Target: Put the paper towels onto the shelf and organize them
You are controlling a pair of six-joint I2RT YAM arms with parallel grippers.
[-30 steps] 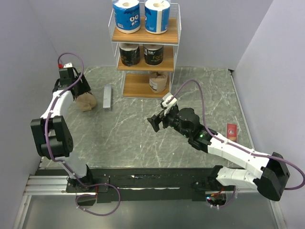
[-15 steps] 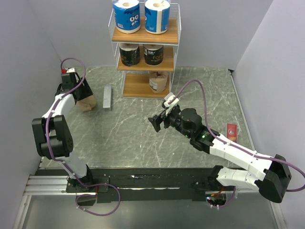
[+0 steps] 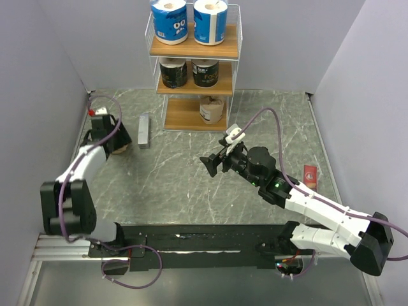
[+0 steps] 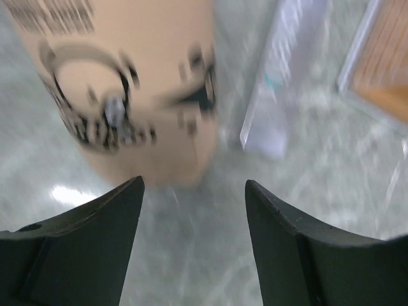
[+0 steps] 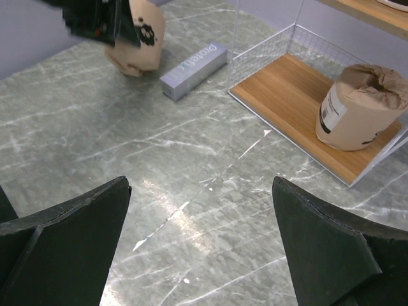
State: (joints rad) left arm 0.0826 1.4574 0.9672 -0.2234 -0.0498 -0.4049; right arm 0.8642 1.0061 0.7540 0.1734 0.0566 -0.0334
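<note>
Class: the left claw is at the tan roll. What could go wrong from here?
The roll lies ahead of the left claw, off toward one finger, so closing may push it away. The bar lies between it and the shelf; a low carry could hit it.

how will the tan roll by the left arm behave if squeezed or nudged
The tan roll probably gives under a squeeze; its kraft wrapper looks soft and lumpy. Likely light for its bulk, so a nudge may slide it on the glossy table. Its round side suggests rolling if tipped.
</note>
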